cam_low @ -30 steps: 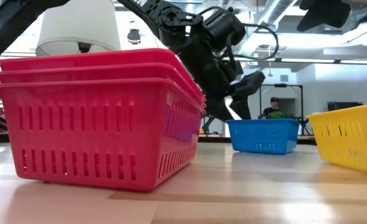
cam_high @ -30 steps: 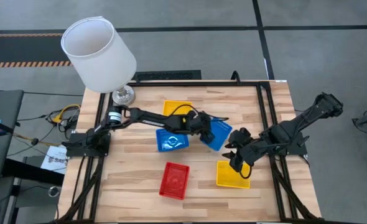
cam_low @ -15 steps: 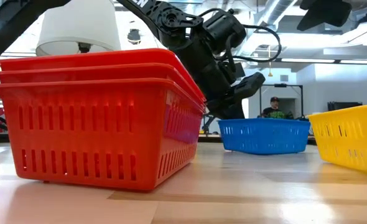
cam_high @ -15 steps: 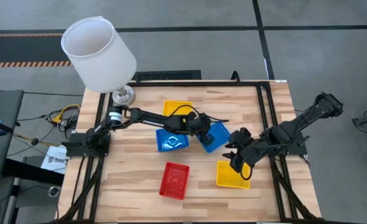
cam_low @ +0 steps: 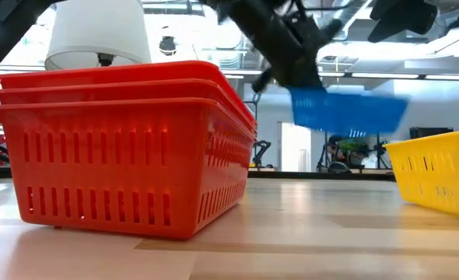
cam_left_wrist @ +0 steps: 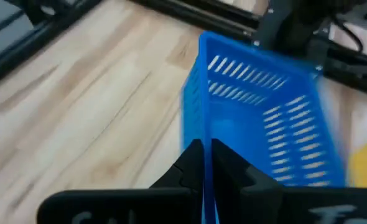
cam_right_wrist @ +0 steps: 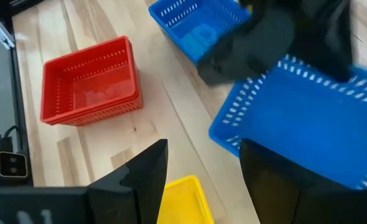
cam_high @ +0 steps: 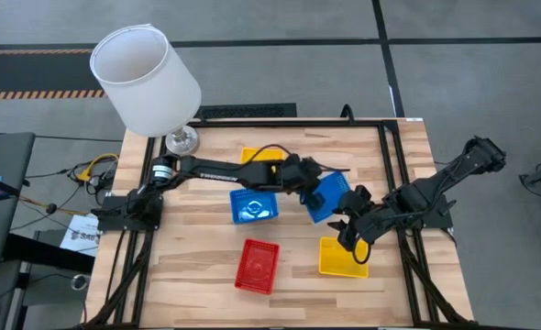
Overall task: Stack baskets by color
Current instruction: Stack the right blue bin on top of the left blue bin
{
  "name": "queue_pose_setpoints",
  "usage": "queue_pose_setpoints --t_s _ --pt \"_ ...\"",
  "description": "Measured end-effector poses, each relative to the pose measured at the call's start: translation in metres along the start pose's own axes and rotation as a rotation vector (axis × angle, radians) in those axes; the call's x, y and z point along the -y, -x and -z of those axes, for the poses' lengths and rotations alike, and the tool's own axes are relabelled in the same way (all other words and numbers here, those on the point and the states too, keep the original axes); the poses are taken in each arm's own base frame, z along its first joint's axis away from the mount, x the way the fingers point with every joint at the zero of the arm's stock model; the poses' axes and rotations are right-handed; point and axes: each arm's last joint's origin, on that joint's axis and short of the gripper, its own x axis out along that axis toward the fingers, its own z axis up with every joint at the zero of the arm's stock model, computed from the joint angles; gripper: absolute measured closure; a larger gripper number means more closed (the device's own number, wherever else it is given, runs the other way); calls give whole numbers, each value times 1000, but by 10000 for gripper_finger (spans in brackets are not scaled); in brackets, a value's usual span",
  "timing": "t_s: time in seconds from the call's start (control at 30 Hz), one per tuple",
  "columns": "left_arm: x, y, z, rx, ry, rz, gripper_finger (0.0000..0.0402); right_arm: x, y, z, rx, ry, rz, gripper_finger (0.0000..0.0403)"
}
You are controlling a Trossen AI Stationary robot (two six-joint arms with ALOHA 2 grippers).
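My left gripper (cam_high: pixel 303 176) reaches out from the table's left and is shut on a blue basket (cam_high: pixel 331 196), which hangs clear above the table in the low view (cam_low: pixel 346 111). A blue basket stack (cam_high: pixel 252 207) sits at mid-table. A red basket stack (cam_high: pixel 259 265) stands near the front edge on its flat bottom. One yellow basket (cam_high: pixel 342 258) lies front right. Another yellow basket (cam_high: pixel 260 157) lies at the back, partly under the left arm. My right gripper (cam_right_wrist: pixel 202 180) hovers open over the front yellow basket, beside the lifted blue one (cam_right_wrist: pixel 308 124). My left gripper pinches one side wall (cam_left_wrist: pixel 199 134) of the blue basket between its two shut fingers (cam_left_wrist: pixel 233 174), one inside the basket and one outside. The fingers slant down from the table's left. The basket hangs beyond them, lifted clear of the table and tilted.
A big white lampshade (cam_high: pixel 145 79) on a metal foot (cam_high: pixel 182 140) stands at the far left corner. Black frame rails (cam_high: pixel 397 183) run along the table's sides. Bare wood (cam_high: pixel 188 247) lies at the front left.
My left gripper has shut on the blue basket's wall. It has then risen, and the basket has come off the table and now hangs tilted in the air. My right gripper has stayed open.
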Motion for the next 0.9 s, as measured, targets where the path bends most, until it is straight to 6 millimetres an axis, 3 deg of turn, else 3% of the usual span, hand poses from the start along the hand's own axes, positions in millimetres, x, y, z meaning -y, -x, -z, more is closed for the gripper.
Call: queue_pose_setpoints --t_s 0.2,0.37,0.5,0.6,0.7,0.9 --pt "-8 63 -33 -46 -74 -74 401 1 0 1 -8 8 10 179" --pt "-22 117 -42 -115 -97 -103 401 1 0 1 -8 8 9 179" --pt "-34 176 -48 -141 -143 -79 401 1 0 1 -10 9 10 179" --pt "-42 206 -39 -189 -166 -114 401 2 0 2 -15 13 16 179" --pt "-48 219 -21 -211 -153 -104 401 2 0 2 -16 14 17 179" --pt "-63 211 34 -259 -98 12 401 2 -1 1 -14 9 18 179"
